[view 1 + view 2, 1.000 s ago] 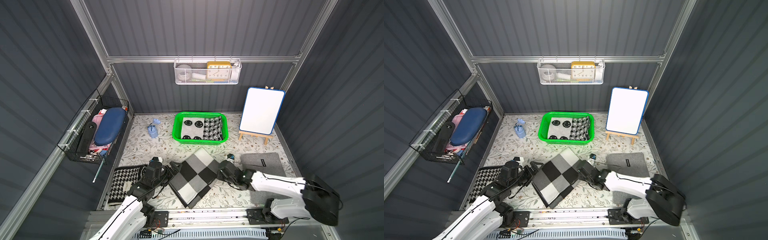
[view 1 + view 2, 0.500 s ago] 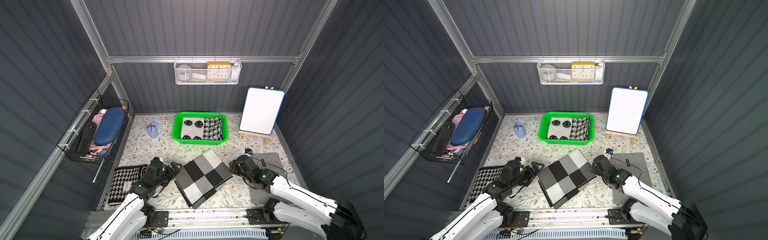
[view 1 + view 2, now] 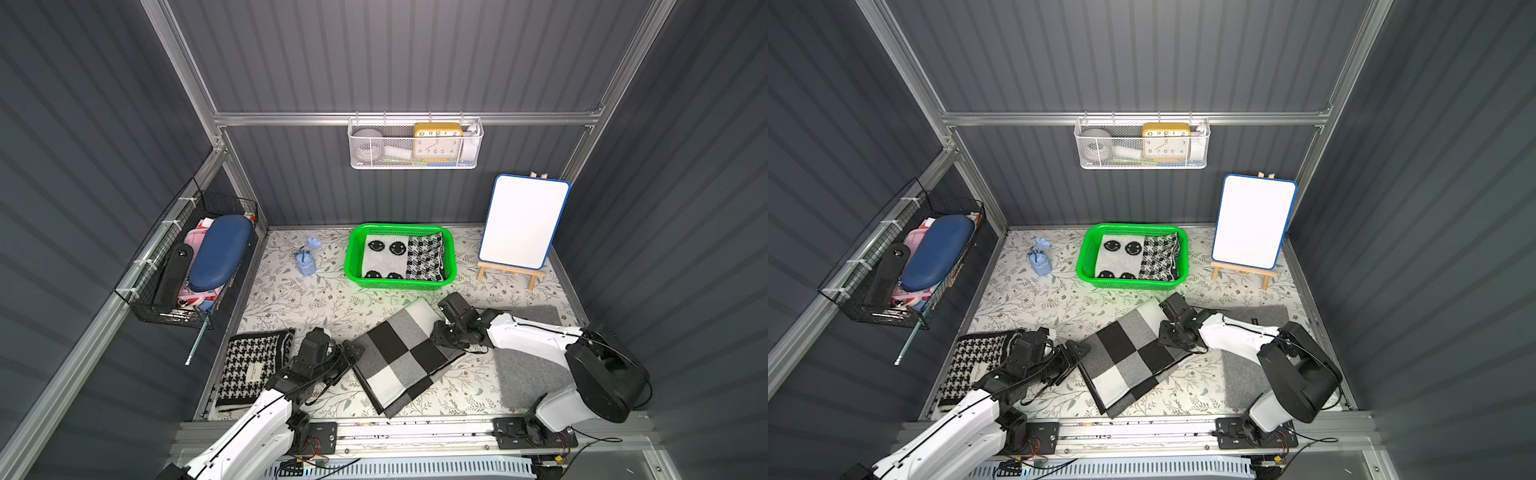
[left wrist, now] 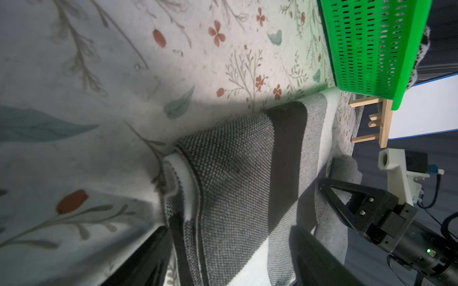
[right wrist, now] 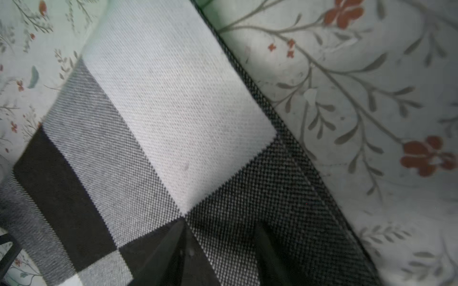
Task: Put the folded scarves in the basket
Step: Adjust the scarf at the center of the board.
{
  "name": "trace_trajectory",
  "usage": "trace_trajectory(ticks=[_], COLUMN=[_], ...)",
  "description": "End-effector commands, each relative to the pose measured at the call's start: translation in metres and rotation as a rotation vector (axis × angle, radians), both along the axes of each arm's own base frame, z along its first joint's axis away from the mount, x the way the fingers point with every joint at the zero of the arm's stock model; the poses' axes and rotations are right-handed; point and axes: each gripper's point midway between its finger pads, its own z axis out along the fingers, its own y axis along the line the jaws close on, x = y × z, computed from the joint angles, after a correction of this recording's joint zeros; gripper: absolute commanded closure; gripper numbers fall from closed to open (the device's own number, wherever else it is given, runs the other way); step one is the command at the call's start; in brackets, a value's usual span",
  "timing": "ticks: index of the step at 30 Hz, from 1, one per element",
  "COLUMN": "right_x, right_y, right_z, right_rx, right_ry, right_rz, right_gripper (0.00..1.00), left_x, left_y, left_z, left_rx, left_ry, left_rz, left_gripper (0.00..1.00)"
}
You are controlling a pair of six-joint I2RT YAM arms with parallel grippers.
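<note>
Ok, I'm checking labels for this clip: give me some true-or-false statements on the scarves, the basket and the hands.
1. The checked scarf lies on the floral mat, outside the green basket. True.
2. The basket is empty. False: a smiley cloth and a houndstooth cloth lie in it.
3. The left hand has its jaws apart, astride the checked scarf's edge. True.
4. The yellow clock sits on the mat. False: it is in the white wall basket.

The checked scarf point(image 3: 405, 357) is matt woven cloth, the basket point(image 3: 399, 284) glossy perforated plastic, the easel point(image 3: 510, 272) bare wood.
</note>
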Motion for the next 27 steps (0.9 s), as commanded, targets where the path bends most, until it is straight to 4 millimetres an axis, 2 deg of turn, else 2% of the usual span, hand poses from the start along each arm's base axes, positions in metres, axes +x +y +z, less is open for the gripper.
trace_trajectory(ticks=[1,9,16,22,27], right_x=[-0.012,-0.042,-0.082,-0.107,-0.104], right_y=[0.0,-0.013,-0.007,0.0,-0.013], right_z=[-0.009,-0.026,-0.03,-0.018,0.011], right_rx=[0.007,-0.005,0.025,0.173,0.212], right_ry=[0.055,0.13,0.147,0.119,-0.015], right_rz=[0.02,-0.014,-0.016,-0.042,-0.05], right_gripper=[0.5,0.5,0.47,0.45,0.39], left_x=[0.001,0.006,0.029,0.065,0.086], left_y=[-0.004,0.0,-0.01,-0.018,-0.028], left_z=[-0.003,-0.02,-0.018,-0.01,0.0], left_rx=[-0.022,-0.013,0.005,0.079,0.101], left_ry=[0.005,0.022,-0.001,-0.012,-0.043], left_rz=[-0.003,0.045,0.033,0.025,-0.008], left_gripper=[0.21,0.25,0.25,0.22,0.18])
